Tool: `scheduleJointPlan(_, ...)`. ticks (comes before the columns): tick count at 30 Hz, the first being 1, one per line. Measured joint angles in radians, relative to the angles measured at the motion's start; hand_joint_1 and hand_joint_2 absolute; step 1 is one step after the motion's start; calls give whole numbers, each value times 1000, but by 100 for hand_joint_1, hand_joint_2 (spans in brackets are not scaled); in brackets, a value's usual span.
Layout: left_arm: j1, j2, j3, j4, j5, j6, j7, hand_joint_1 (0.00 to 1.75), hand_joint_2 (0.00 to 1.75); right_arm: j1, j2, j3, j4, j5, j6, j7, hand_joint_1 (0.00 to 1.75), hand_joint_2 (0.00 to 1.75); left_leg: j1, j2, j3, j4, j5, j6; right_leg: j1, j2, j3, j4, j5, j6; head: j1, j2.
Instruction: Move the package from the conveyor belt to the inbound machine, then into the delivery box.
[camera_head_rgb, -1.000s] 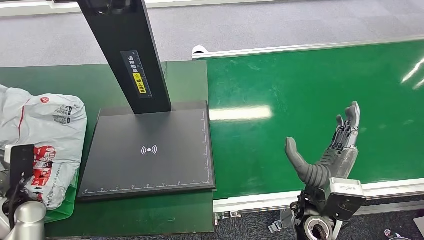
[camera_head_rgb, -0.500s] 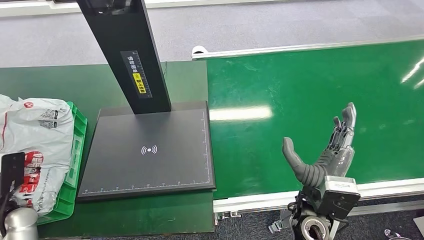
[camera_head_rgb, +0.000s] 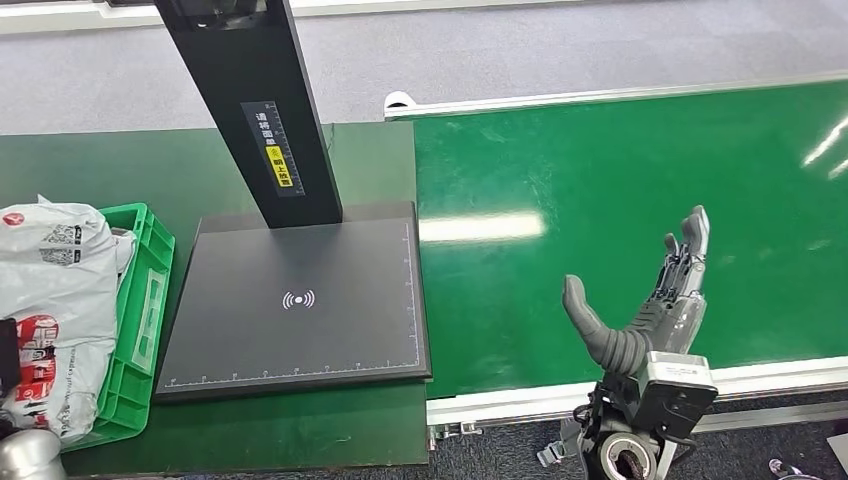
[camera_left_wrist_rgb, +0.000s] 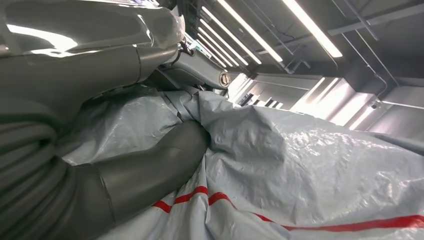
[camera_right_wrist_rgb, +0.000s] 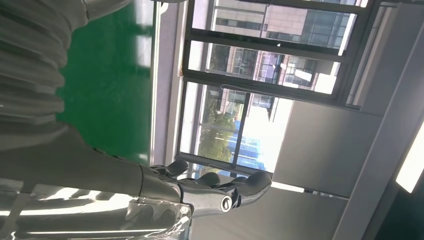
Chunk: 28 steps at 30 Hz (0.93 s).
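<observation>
The package (camera_head_rgb: 55, 300), a crumpled grey plastic bag with red and black print, hangs at the far left of the head view over the green delivery box (camera_head_rgb: 143, 310). My left hand (camera_left_wrist_rgb: 125, 170) grips it; in the left wrist view the thumb presses into the grey film (camera_left_wrist_rgb: 310, 165) with red stripes. The black inbound machine's scan plate (camera_head_rgb: 300, 305) lies bare to the right of the box, under its black post (camera_head_rgb: 255, 110). My right hand (camera_head_rgb: 650, 300) hovers open, fingers straight, above the near edge of the green conveyor belt (camera_head_rgb: 620, 180).
The belt's pale metal rail (camera_head_rgb: 600, 395) runs along the front right. A dark green tabletop (camera_head_rgb: 120, 165) surrounds the machine and box. Grey floor (camera_head_rgb: 500, 50) lies beyond. The right wrist view looks up at windows (camera_right_wrist_rgb: 240, 100).
The package has moved left with my left hand, off toward the picture's edge, uncovering more of the green box. The right hand has barely shifted.
</observation>
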Motion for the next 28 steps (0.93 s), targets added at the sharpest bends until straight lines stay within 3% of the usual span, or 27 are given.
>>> scheduleJointPlan(2,0,-6,9,-9,12,0,-14,17,175,0,0,0,1,0,-1,0,0,175,0,0,0,0,0,0,0,0,0,0,0,0,0,0)
scheduleJointPlan(4,0,-13,16,-17,43,0,-22,0,175,1,0,0,2,0,-1,0,0,175,0,0,0,0,0,0,0,0,0,0,0,0,0,0)
scheduleJointPlan(14,20,-1,-51,-11,285,0,11,0,175,6,0,0,4,0,-1,-1,0,175,0,0,0,0,0,0,0,0,0,0,0,0,0,0)
scheduleJointPlan(28,24,10,-85,-8,330,0,6,0,175,10,0,0,4,0,-1,0,0,175,0,0,0,0,0,0,0,0,0,0,0,0,0,0)
